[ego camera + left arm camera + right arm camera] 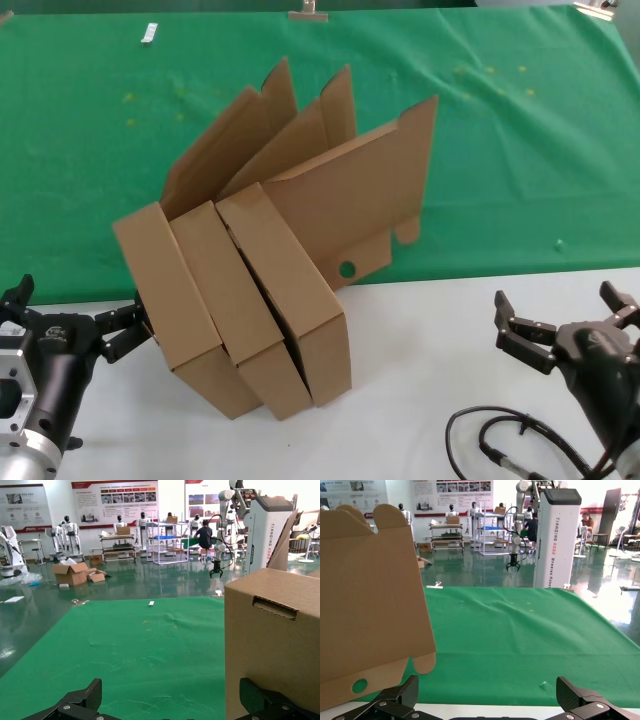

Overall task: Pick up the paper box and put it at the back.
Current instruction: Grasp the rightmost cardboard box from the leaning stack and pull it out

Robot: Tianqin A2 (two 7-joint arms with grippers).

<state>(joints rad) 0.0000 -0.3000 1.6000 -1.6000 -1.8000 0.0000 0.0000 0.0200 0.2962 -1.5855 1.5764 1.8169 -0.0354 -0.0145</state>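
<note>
Three identical brown paper boxes stand tilted side by side across the line between the white table and the green cloth: the left box (168,300), the middle box (228,295) and the right box (290,285). Their lid flaps are raised; the right box's lid (360,200) has a round hole and a tab. My left gripper (75,315) is open, low at the left, one finger (255,697) close beside the left box (272,640). My right gripper (555,300) is open and empty over the table, apart from the boxes. The right wrist view shows the lid (370,605).
The green cloth (500,150) covers the back half, with faint yellowish specks. The white table (420,350) is in front. A black cable (500,440) loops near my right arm. A small white object (150,35) and a metal clip (307,12) lie at the far edge.
</note>
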